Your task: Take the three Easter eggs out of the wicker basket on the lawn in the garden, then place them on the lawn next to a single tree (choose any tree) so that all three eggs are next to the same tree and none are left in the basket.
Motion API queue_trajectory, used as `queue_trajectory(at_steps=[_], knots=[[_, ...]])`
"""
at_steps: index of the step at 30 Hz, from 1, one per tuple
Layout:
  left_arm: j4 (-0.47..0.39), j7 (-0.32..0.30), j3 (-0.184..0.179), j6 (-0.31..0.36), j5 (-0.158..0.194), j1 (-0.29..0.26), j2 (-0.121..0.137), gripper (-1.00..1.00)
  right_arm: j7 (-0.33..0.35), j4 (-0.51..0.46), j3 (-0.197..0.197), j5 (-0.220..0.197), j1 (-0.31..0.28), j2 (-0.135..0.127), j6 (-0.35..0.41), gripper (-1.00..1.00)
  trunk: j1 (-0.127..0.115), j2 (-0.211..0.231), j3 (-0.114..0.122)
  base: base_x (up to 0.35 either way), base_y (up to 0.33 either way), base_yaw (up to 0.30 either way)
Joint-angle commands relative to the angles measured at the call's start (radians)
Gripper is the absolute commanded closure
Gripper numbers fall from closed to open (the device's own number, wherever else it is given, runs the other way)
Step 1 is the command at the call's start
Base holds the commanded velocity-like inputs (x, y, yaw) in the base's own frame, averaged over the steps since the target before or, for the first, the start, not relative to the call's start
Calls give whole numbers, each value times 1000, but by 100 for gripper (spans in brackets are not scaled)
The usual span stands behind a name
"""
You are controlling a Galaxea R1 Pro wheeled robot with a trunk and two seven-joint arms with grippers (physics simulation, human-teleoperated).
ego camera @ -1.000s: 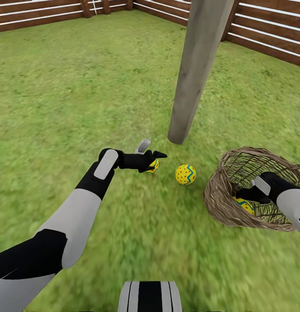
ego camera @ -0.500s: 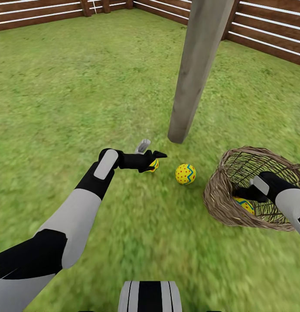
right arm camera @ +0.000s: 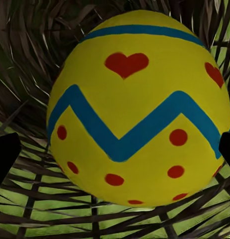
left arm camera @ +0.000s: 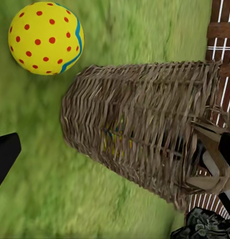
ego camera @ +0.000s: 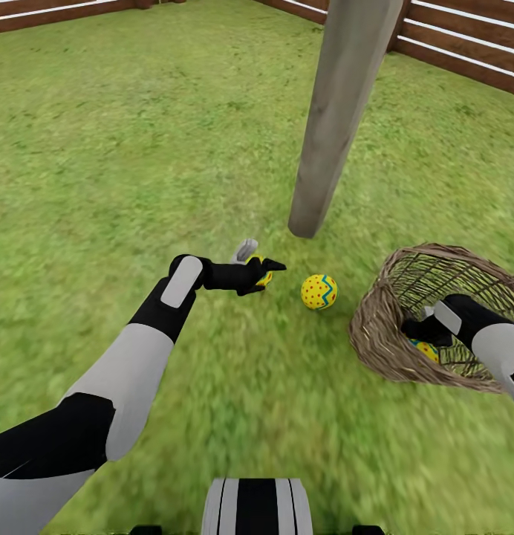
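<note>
Item 1, eggs. Your head view holds three: one on the lawn (ego camera: pixel 138 134) at the trunk's (ego camera: pixel 333 119) six o'clock, free egg (ego camera: pixel 319 291); one on the lawn beneath your left claw, unheld egg (ego camera: pixel 261 273), mostly hidden by the claw; one inside the basket (ego camera: pixel 376 327), basket egg (ego camera: pixel 424 349), a yellow sliver behind your right claw (ego camera: pixel 417 333).

Right wrist view adds detail the head view lacks: basket egg (right arm camera: pixel 140 109) close up, yellow, blue zigzag, blue band above, red heart and dots, lying on wicker (right arm camera: pixel 25 59), between two dark fingertips (right arm camera: pixel 5 157) set wide and not touching it.

Left wrist view: free egg (left arm camera: pixel 45 37), red dots, on grass beside the basket (left arm camera: pixel 140 124), which stands upright; faint yellow shows through the weave.

Item 2, surroundings. Fence (ego camera: pixel 465 52) at one o'clock. The right arm fills the basket mouth.
</note>
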Motion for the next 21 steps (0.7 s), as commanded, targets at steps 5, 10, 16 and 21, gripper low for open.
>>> queue_trajectory(at_steps=[5, 10, 16, 21], knots=[[0, 0, 0, 3, 2, 0, 1, -100, 3, -1, 7, -2, 0, -2, 4, -100, 0, -1, -5, 0, 0, 0], [2, 2, 1, 2, 2, 0, 4, -100, 3, 1, 6, -2, 0, -2, 4, -100, 0, -1, -5, 0, 0, 0], [19, 9, 1, -1, -1, 0, 4, -100, 3, 2, 6, -2, 0, -4, 4, -100, 0, -1, -5, 19, -10, 0], [30, 6, 1, -1, -1, 0, 4, -100, 2, 5, 6, -1, 0, -5, 4, -100, 0, -1, -5, 125, -86, 0]])
